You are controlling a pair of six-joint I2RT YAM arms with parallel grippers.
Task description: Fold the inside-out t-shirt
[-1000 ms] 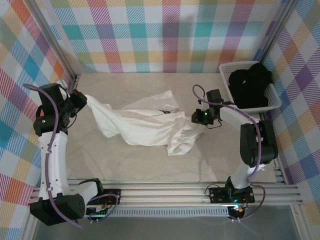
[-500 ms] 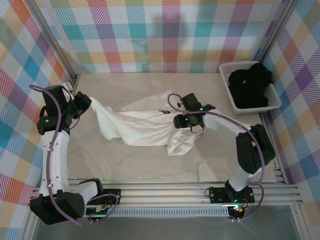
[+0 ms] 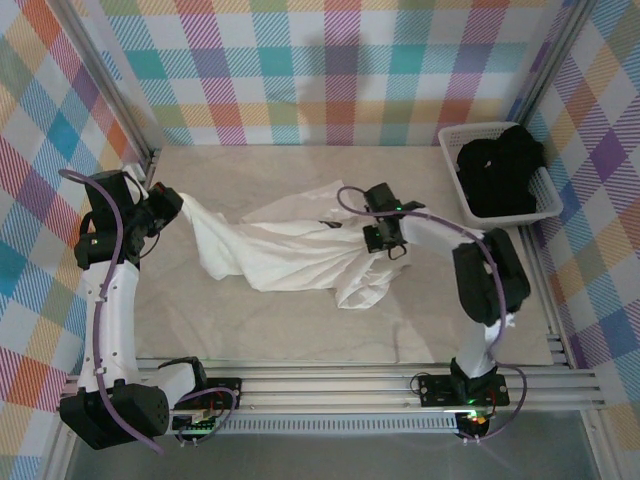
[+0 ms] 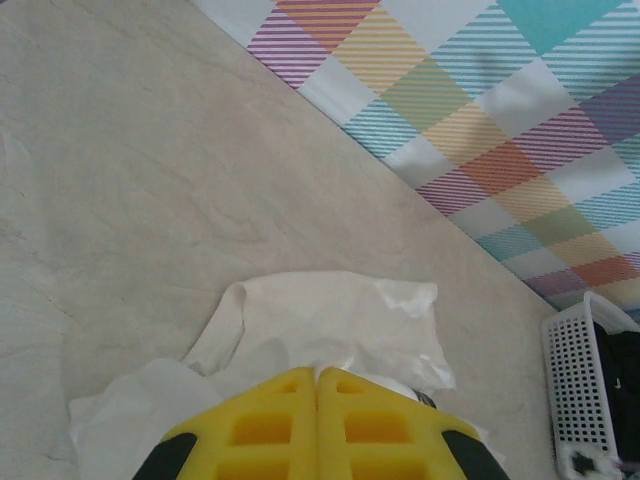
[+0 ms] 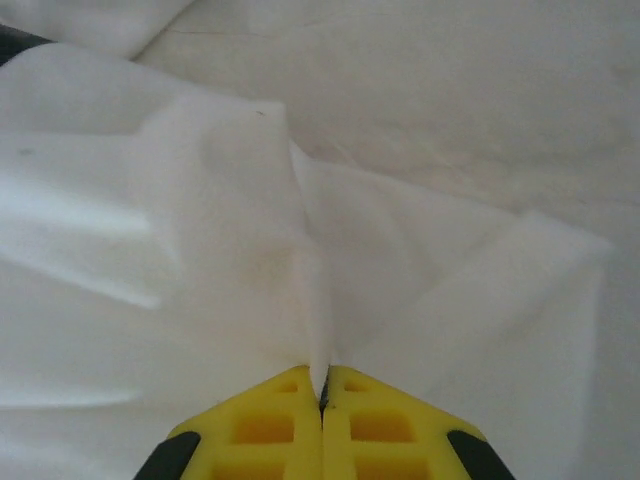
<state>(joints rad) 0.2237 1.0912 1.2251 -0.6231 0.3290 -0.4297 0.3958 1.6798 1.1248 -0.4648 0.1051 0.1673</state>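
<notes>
The t-shirt (image 3: 290,255) is lying bunched on the table (image 3: 250,330); the left gripper (image 3: 168,205) is clenching its nine-o'clock end; the right gripper (image 5: 322,385) is pinching a three-o'clock fold. Both grips are seemingly serving to stretch it flat.

t-shirt (image 3: 290,260) white | basket (image 4: 570,390) white | walls (image 3: 330,70) pastel plaid | table (image 3: 300,320) beige

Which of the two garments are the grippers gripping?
The white t-shirt on the table: left gripper and right gripper are both shut on it. The black garment lies in the basket.
</notes>
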